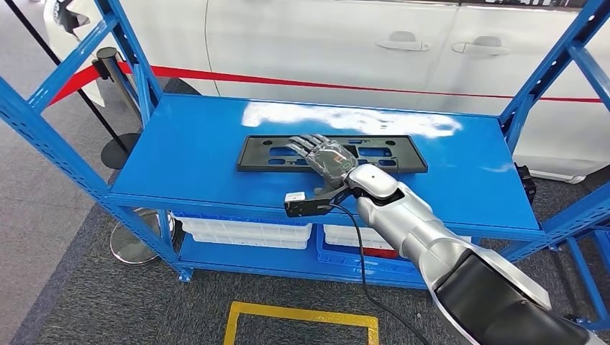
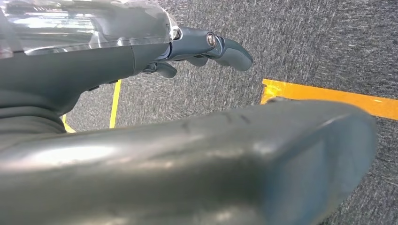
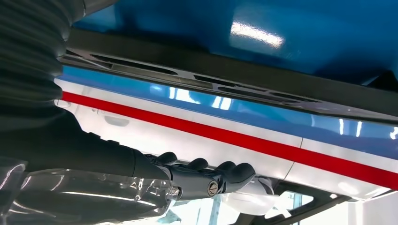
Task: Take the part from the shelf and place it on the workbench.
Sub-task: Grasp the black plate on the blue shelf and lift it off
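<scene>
Right hand [image 1: 325, 154] hovers over the part [image 1: 266, 154], fingers spread, gripping nothing.
Lying flat mid-shelf [image 1: 187, 144], the black part runs 9-to-3 o'clock, its long axis across the reach; the hand sits over its centre, fingers toward 11. Left hand [image 2: 206, 49] hangs by the floor, fingers loosely curled, empty. No legible writing.

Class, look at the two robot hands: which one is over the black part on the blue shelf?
The right hand. It reaches over the black part lying flat on the blue shelf. The left hand hangs over grey carpet with yellow floor tape.
</scene>
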`<control>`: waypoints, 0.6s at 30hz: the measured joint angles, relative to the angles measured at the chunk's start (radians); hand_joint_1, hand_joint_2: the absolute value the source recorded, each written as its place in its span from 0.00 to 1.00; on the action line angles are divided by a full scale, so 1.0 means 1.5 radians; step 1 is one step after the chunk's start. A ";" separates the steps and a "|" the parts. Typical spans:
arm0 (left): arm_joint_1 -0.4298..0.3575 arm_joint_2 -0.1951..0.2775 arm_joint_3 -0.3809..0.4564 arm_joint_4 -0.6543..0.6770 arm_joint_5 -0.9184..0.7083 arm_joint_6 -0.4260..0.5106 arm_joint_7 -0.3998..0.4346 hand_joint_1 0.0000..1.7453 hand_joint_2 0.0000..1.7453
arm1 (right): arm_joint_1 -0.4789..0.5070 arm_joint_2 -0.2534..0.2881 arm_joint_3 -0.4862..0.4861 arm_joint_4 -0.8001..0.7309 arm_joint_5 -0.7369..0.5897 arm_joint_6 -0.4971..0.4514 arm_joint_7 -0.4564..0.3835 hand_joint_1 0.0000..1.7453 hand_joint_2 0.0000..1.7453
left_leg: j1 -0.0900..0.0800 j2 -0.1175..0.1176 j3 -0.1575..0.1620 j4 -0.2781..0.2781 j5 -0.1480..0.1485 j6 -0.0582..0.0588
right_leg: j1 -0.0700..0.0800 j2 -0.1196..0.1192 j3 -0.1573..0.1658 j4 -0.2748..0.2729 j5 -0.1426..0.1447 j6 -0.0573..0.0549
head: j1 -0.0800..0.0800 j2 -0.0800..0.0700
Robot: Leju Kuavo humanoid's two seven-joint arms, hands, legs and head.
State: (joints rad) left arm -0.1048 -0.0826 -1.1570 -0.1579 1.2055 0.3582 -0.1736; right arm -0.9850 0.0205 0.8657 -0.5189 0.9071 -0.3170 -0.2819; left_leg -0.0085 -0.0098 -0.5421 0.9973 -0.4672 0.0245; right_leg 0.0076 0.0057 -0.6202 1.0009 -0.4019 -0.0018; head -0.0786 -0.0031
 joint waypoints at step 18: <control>0.005 0.001 0.016 0.000 0.028 -0.037 -0.013 0.00 0.00 | 0.014 0.003 0.008 0.005 0.003 -0.009 0.011 0.00 1.00 | 0.006 0.002 0.028 -0.022 -0.007 0.019 | -0.006 0.000 -0.049 0.097 -0.033 0.020 | 0.000 0.000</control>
State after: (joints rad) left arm -0.0970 -0.0804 -1.1323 -0.1579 1.2474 0.3020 -0.1933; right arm -0.9634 0.0252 0.8773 -0.5108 0.9116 -0.3307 -0.2647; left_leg 0.0004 -0.0075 -0.4997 0.9649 -0.4771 0.0528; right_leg -0.0015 0.0056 -0.6939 1.1470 -0.4512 0.0287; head -0.0785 -0.0031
